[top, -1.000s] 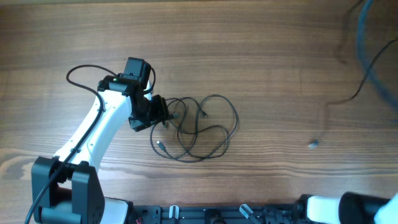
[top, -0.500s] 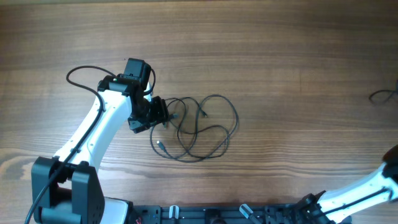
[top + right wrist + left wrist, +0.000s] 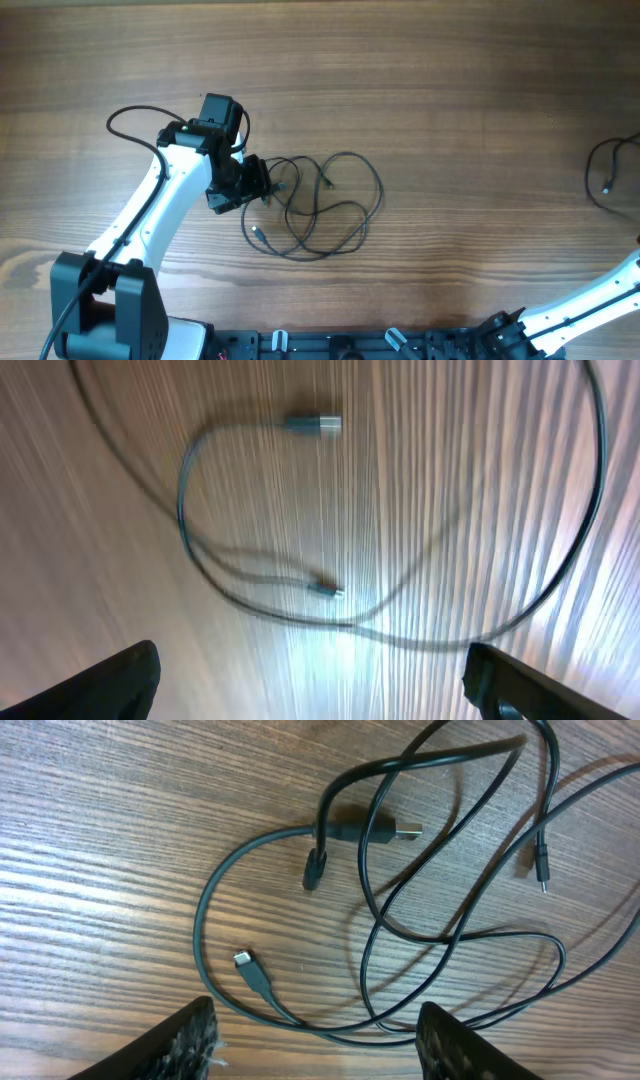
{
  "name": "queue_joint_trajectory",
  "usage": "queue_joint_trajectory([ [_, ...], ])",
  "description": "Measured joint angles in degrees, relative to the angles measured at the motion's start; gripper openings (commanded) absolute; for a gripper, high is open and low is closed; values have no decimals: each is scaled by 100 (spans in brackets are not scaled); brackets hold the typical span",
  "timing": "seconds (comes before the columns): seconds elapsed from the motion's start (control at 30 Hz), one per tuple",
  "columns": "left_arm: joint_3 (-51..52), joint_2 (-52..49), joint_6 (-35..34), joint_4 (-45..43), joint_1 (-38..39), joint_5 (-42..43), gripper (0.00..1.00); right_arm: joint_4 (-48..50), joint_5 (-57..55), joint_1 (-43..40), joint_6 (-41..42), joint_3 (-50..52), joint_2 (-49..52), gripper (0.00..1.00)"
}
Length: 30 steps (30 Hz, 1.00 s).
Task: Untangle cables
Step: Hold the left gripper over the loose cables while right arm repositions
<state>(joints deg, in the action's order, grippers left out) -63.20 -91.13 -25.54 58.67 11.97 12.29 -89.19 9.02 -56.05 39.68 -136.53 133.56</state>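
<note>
Freed cable [image 3: 184, 490] just landed on the table [image 3: 430, 510] under the right end effector [image 3: 310, 670], now open. One out; left end effector [image 3: 315, 1020] unmoved, open, tangle [image 3: 365, 828] just ahead.

In the left wrist view the cables [image 3: 365, 828] are running off the top and right edges, and the left gripper [image 3: 320, 1045] is showing only two spread fingertips at the bottom. The right wrist view is coming through blurred, leaving the plugs of the separate cable [image 3: 184, 500] too soft to identify, and the right gripper [image 3: 315, 680] is showing only at the bottom corners.
</note>
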Motion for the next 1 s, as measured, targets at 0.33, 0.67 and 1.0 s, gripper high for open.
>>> queue_joint_trajectory([
  [0.33,0,0,0,0,0,0,65,-282,640,1128,-1204,153,11,99],
  [0.67,0,0,-2,0,0,0,66,-190,-951,3204,-1930,621,33,33],
  [1.0,4,0,0,-177,0,0,67,1416,-1700,3014,-1875,2761,59,4],
])
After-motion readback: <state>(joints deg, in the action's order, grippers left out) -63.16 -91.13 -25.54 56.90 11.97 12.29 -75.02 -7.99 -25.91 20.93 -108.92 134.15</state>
